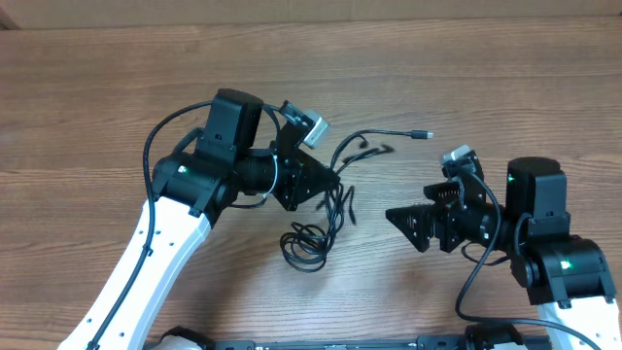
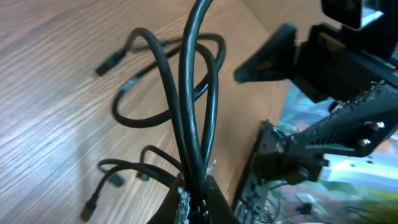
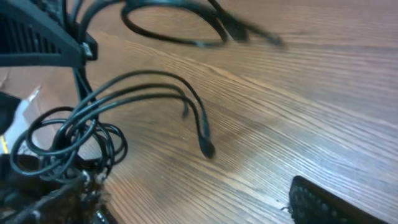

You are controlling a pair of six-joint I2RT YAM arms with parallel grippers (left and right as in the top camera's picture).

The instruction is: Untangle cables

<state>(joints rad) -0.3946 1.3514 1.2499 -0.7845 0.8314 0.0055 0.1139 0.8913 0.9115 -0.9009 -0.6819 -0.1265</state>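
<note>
Table (image 1: 505,58): wood surface beneath the whole tangle between the two arms
Left gripper (image 1: 326,185): clamped shut on several strands at once (image 2: 194,196)
Right gripper (image 1: 406,228): jaws spread wide, nothing between them, near the bundle on its left
Cables (image 1: 304,246): strands run from the left gripper to a coil hanging in the air, other ends fan away (image 3: 149,87)
Risk: we judge that pulling on strands pinched together tightens the loops or drags the coil whole
Obstruction: the left gripper hides the crossings from overhead
Plug (image 1: 420,134): lies free, apart from the coil; we expect it to snag when drawn through a loop
</note>
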